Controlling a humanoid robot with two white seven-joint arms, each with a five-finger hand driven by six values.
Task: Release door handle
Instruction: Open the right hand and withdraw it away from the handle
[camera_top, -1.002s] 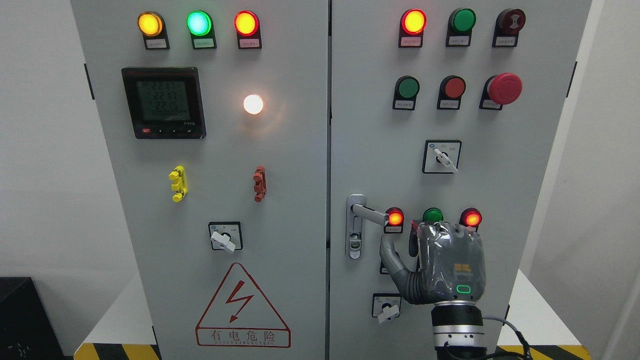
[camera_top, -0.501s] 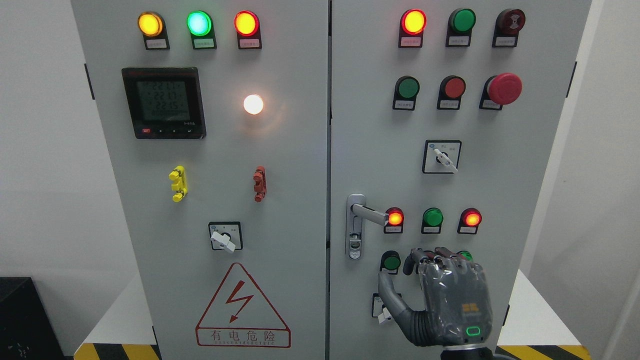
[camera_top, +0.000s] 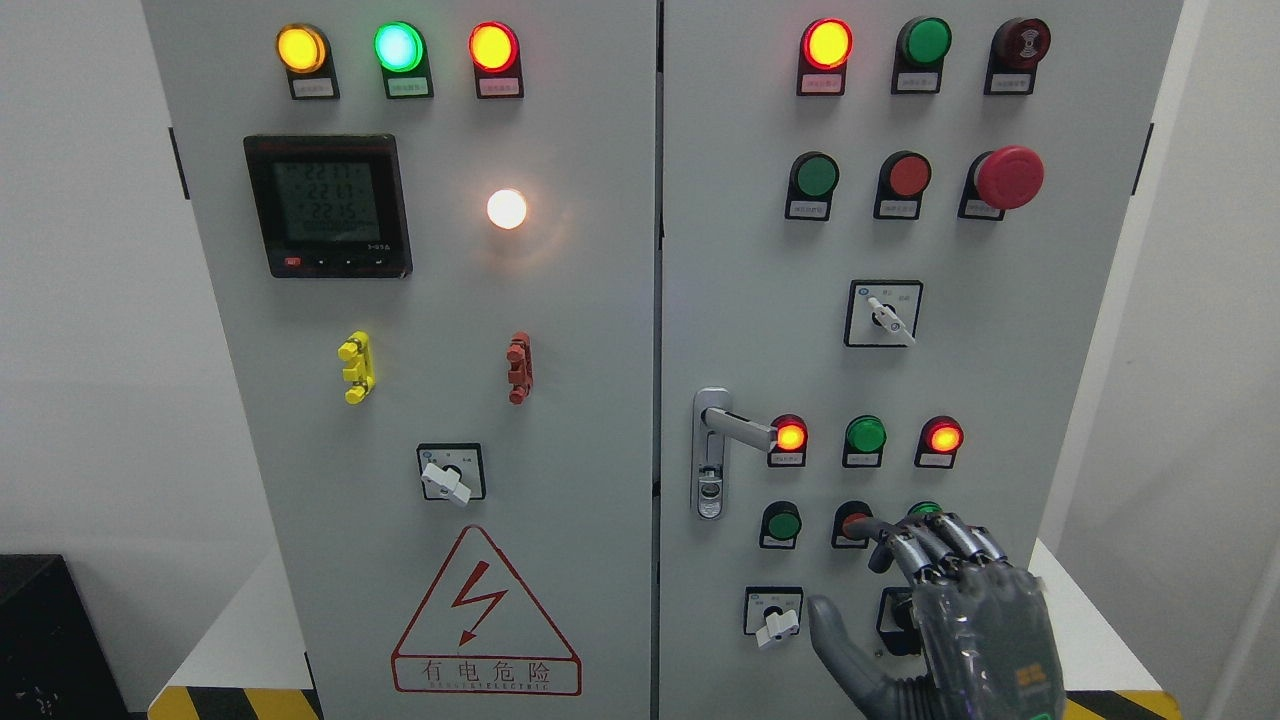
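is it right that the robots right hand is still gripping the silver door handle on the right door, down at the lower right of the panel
Not quite. The head view shows the right hand off the door handle: its fingers are relaxed and hold nothing, below and to the right of the handle. It is indeed at the lower right of the right door.

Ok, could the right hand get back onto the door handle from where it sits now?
Probably yes. The right hand is open and holds nothing, low on the right door, and the door handle juts out up and to its left with only bare panel and flat buttons between.
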